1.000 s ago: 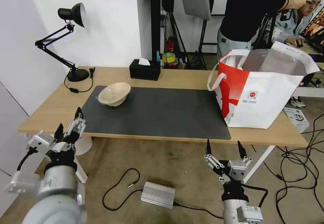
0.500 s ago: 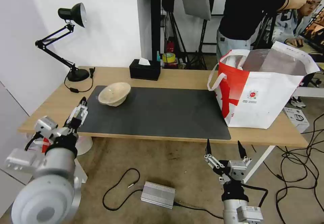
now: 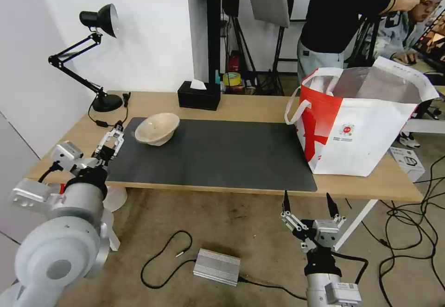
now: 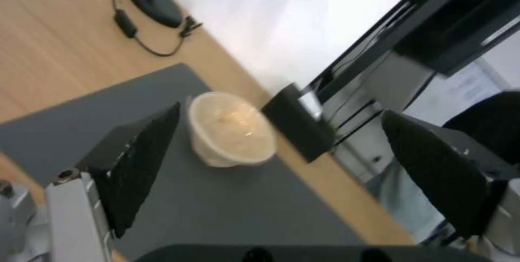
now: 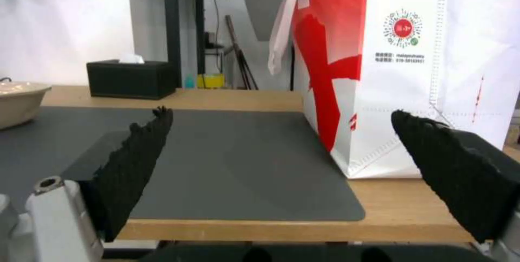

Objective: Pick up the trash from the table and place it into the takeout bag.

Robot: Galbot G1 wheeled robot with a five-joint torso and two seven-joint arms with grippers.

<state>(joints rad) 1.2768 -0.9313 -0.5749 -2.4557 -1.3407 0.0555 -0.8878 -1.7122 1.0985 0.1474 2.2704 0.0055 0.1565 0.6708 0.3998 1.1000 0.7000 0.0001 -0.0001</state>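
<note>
A shallow beige bowl (image 3: 157, 128) of trash sits on the dark grey mat (image 3: 218, 154) at the table's (image 3: 259, 105) left; it also appears in the left wrist view as the bowl (image 4: 232, 128) and at the edge of the right wrist view as the bowl (image 5: 19, 101). My left gripper (image 3: 112, 140) is open above the mat's left edge, a short way from the bowl, with the bowl ahead between its fingers (image 4: 138, 160). The white and red takeout bag (image 3: 359, 124) stands open at the table's right end. My right gripper (image 3: 308, 205) is open in front of the table's front edge, above table height, empty.
A black tissue box (image 3: 199, 96) stands at the back of the table. A black desk lamp (image 3: 99, 57) and its cable occupy the back left corner. Cables and a silver box (image 3: 217, 266) lie on the floor. People stand behind the bag.
My left gripper has moved forward over the mat's left edge toward the bowl. The right arm has stayed put.
</note>
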